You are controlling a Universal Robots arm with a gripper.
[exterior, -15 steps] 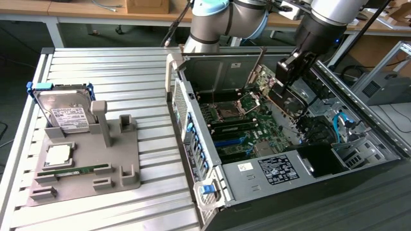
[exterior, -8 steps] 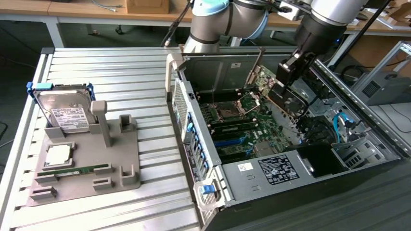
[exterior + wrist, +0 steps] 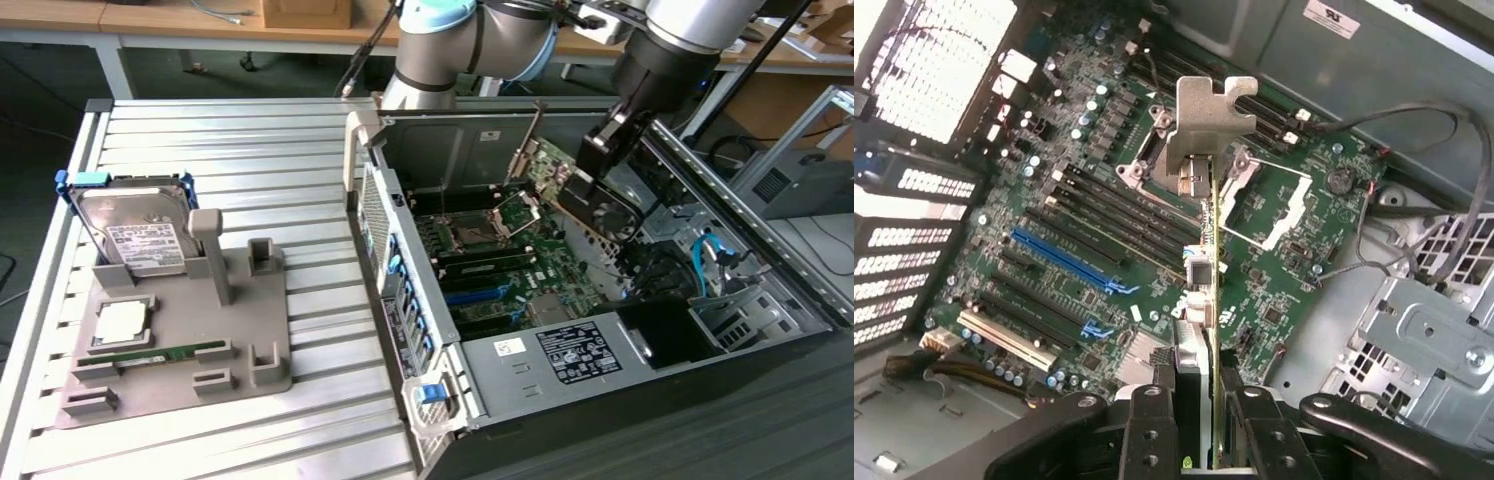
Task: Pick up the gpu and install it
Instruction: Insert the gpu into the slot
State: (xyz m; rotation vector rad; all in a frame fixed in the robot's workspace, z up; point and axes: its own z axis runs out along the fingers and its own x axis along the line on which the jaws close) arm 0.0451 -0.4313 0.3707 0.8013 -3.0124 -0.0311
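Observation:
The gpu (image 3: 597,207) hangs over the motherboard (image 3: 514,275) inside the open computer case (image 3: 587,355), with my gripper (image 3: 598,160) shut on its upper edge. In the wrist view the gpu (image 3: 1204,250) runs edge-on away from my gripper (image 3: 1199,415), its silver end bracket (image 3: 1206,110) at the far end. My dark fingers (image 3: 1152,430) press on both sides of the card. The card floats above the board, apart from the blue expansion slot (image 3: 1069,255) and the black slots beside it.
A grey holder tray (image 3: 200,340) on the slatted table at the exterior view's left carries a silver hard drive (image 3: 134,235), a processor chip (image 3: 120,320) and a green memory stick (image 3: 154,355). Case walls, loose cables (image 3: 1414,230) and a drive cage (image 3: 1414,340) crowd the card.

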